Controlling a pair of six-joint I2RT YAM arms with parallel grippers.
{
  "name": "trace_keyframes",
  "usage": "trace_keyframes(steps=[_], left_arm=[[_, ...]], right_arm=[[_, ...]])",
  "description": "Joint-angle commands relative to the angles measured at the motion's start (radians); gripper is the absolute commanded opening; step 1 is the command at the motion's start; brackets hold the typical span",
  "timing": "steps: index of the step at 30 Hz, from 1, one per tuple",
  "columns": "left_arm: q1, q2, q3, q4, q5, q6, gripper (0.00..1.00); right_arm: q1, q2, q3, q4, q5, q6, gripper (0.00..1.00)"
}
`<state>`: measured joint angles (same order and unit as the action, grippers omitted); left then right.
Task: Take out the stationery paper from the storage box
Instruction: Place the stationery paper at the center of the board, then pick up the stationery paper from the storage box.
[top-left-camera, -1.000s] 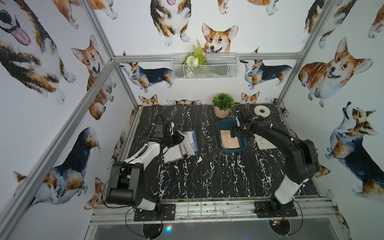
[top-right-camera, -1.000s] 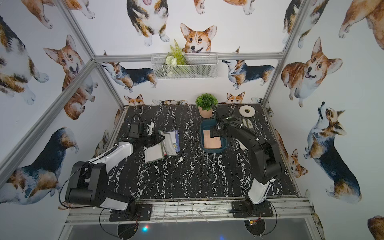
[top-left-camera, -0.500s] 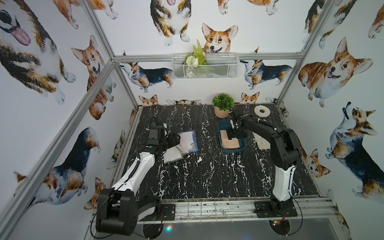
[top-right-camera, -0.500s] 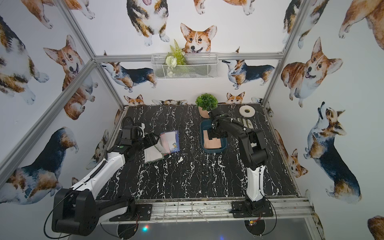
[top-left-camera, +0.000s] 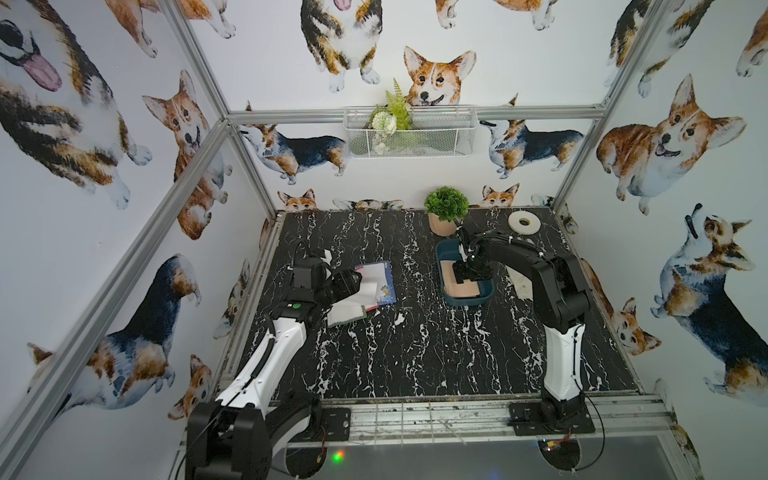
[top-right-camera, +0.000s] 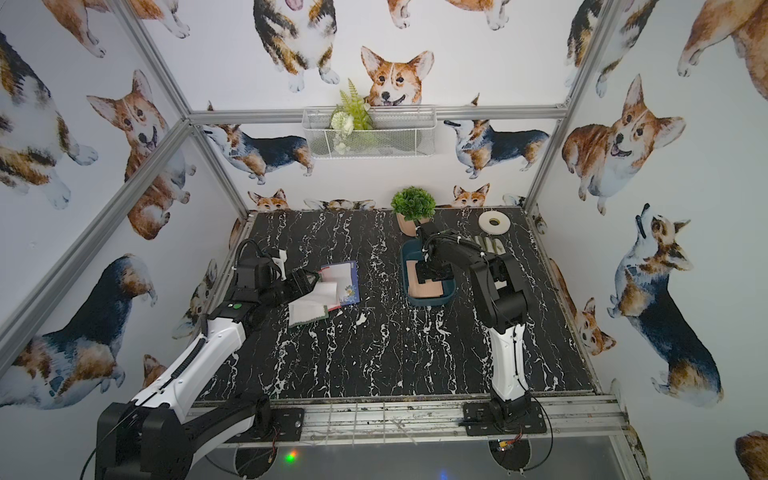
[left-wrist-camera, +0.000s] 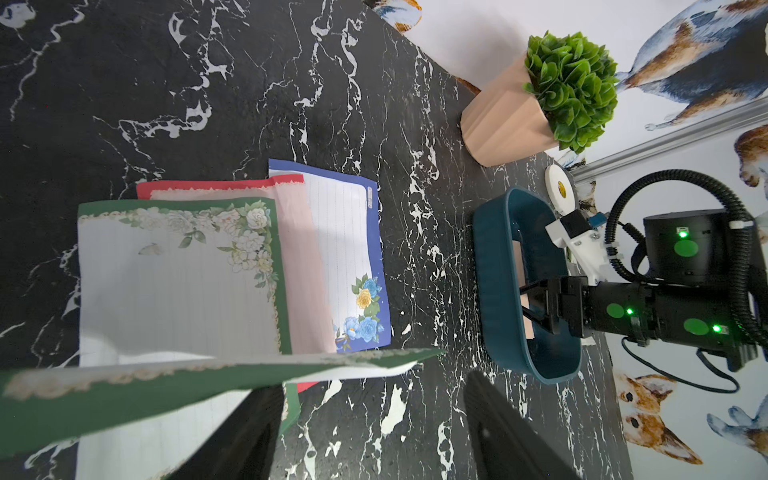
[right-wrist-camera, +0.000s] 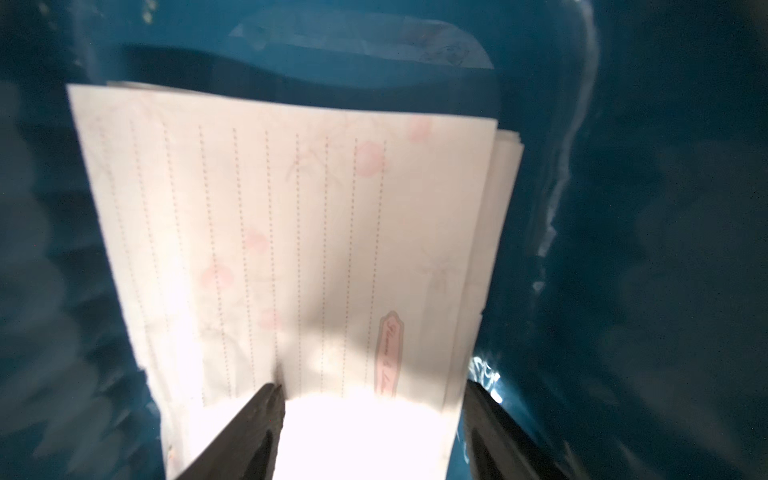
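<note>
left gripper (left-wrist-camera: 370, 382): jaws now spread; green-bordered sheet (left-wrist-camera: 166, 380) released, curling over the removed pile (left-wrist-camera: 316, 257).
right gripper (right-wrist-camera: 374, 386): lowered into the storage box (top-left-camera: 446, 297); jaws spread and narrowing astride the peach stationery paper (right-wrist-camera: 291, 228).
meaning: one sheet delivered; the stack in the box is still to be emptied, and a pinch is judged next.

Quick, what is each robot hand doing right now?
Left gripper: open, gripping nothing.
Right gripper: open, over the peach lined paper sheets in the dark teal plastic tub.
</note>
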<state>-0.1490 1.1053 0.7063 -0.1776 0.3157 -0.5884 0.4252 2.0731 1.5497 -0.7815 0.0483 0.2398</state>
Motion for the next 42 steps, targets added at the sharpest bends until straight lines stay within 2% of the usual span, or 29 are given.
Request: trace_keyframes(steps=[1,7,10,13,16,19,22,25,31,36,39,42], left_arm=[[0.001,0.007,-0.008,0.036,0.018,-0.017,0.72],[0.0,-0.003,-0.018,0.042,0.024,-0.023,0.72],[0.001,-0.016,-0.019,0.061,0.03,-0.018,0.7],[0.001,-0.015,-0.004,0.085,0.052,-0.009,0.61],[0.001,-0.001,0.024,0.119,0.089,-0.009,0.5],[0.001,0.019,0.056,0.148,0.125,-0.021,0.49],[0.001,0.031,0.085,0.13,0.152,-0.028,0.57],[0.0,0.004,0.063,0.132,0.143,-0.035,0.61],[0.002,-0.054,0.007,0.12,0.127,-0.056,0.62],[0.001,-0.068,-0.016,0.149,0.159,-0.09,0.62],[0.002,-0.057,-0.053,0.266,0.245,-0.15,0.65],[0.0,-0.03,-0.109,0.466,0.342,-0.25,0.71]], right_arm=[[0.001,0.002,-0.005,-0.009,0.011,-0.015,0.66],[0.001,0.012,-0.007,-0.013,0.016,-0.014,0.48],[0.003,0.01,-0.008,-0.013,0.022,-0.013,0.31],[0.003,0.003,-0.008,-0.016,0.034,-0.012,0.15],[0.003,-0.012,-0.01,-0.016,0.04,-0.012,0.07],[0.004,-0.026,-0.011,-0.018,0.042,-0.011,0.0],[0.006,-0.048,-0.018,-0.015,0.045,-0.007,0.0],[0.009,-0.076,-0.026,-0.009,0.049,-0.007,0.0],[0.017,-0.125,-0.03,-0.011,0.071,-0.005,0.0],[0.025,-0.191,-0.039,-0.024,0.095,0.004,0.0],[0.03,-0.268,-0.054,-0.032,0.1,0.018,0.0],[0.044,-0.353,-0.066,-0.049,0.093,0.03,0.0]])
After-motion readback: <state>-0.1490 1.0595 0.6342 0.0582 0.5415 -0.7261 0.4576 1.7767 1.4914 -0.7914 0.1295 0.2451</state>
